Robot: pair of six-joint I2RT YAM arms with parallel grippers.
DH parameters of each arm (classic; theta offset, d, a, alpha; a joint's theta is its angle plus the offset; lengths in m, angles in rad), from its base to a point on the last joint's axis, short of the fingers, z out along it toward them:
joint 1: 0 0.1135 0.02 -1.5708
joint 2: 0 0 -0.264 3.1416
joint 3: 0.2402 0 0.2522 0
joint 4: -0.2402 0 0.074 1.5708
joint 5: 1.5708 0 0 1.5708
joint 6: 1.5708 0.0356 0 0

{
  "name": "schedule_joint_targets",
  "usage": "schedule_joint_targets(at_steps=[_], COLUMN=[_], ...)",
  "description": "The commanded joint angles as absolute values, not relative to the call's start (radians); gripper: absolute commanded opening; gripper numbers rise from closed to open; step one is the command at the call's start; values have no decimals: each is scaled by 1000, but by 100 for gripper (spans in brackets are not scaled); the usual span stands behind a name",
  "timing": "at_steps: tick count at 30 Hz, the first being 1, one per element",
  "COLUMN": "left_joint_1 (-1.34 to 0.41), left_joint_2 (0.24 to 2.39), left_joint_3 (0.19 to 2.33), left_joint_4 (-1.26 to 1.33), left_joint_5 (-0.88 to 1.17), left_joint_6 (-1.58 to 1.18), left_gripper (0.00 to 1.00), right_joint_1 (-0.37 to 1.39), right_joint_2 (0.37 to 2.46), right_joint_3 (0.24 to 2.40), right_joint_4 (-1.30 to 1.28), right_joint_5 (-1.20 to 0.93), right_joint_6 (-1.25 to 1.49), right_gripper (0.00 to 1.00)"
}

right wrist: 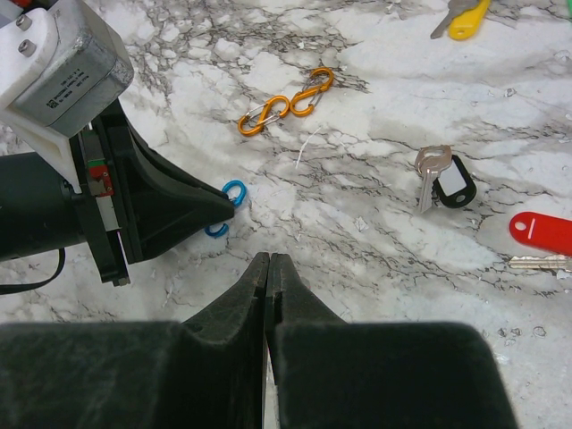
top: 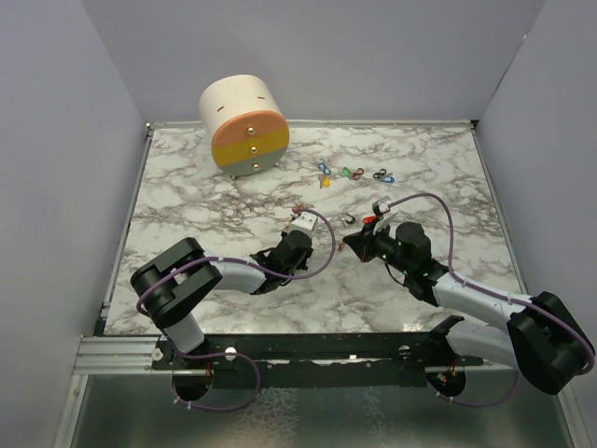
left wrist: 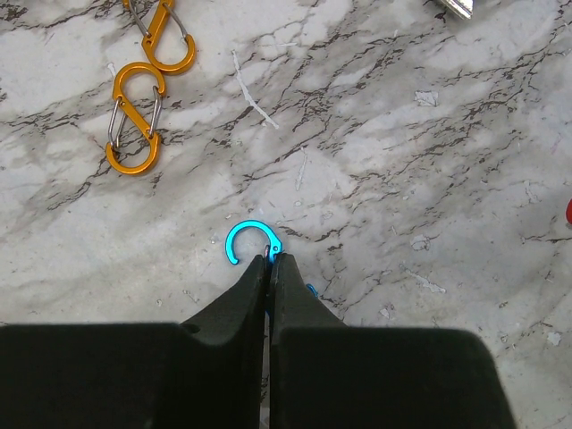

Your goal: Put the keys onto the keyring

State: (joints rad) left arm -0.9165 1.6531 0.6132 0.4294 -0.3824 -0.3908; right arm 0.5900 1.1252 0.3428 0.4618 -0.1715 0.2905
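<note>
Marble tabletop [top: 187, 233], walls on three sides. At the far left stands a round drum [top: 244, 126] with cream, orange, yellow and grey bands and small knobs on its face.

Left arm [top: 201, 275] reaches in low towards the centre, and right arm [top: 485, 299] comes in from the right; their ends are close together mid-tabletop.

Left pincer [left wrist: 268, 264]: jaws together, clamped on the blue clip [left wrist: 250, 243]. It grips the waist of the clip. One loop sticks out ahead of the tips and a bit of the other peeks out on the right. Cannot tell if the clip is lifted or resting on the marble.

Right pincer [right wrist: 268, 259]: jaws together, a small red thing held at the tips. It sits just beside the blue clip, not touching it.

Keys are all loose on the tabletop, none on the clip:
- Black-tag key [right wrist: 444, 181] lies flat to the right of the pincers, nearest to them.
- Red-tag key [right wrist: 543, 232] is further right, at the frame edge.
- Yellow key [right wrist: 467, 18] is further back, partly cut off.

Two orange clips [left wrist: 134, 118] lie end to end beyond the blue clip, well apart from the keys.

More small coloured pieces [top: 354, 174] lie in a row further back, too small to tell keys from clips.
</note>
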Motion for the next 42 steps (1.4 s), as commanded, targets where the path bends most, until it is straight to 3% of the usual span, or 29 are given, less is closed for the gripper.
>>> schedule_joint_targets(at_steps=[1,20,42], left_joint_1=[-920,-931,-978], left_joint_2=[1658,1542,1485], left_joint_3=[594,752,757], left_joint_4=[348,237,255], left_joint_5=[-368,-339,-267], left_joint_6=[-390,-381,-419], left_gripper=[0,0,0], right_joint_1=[597,664,721], right_joint_2=[1110,1232,1260], right_joint_3=[365,395,408], right_joint_4=[449,515,502], right_joint_5=[-173,-216,-105], right_joint_6=[280,227,209], right_gripper=[1,1,1])
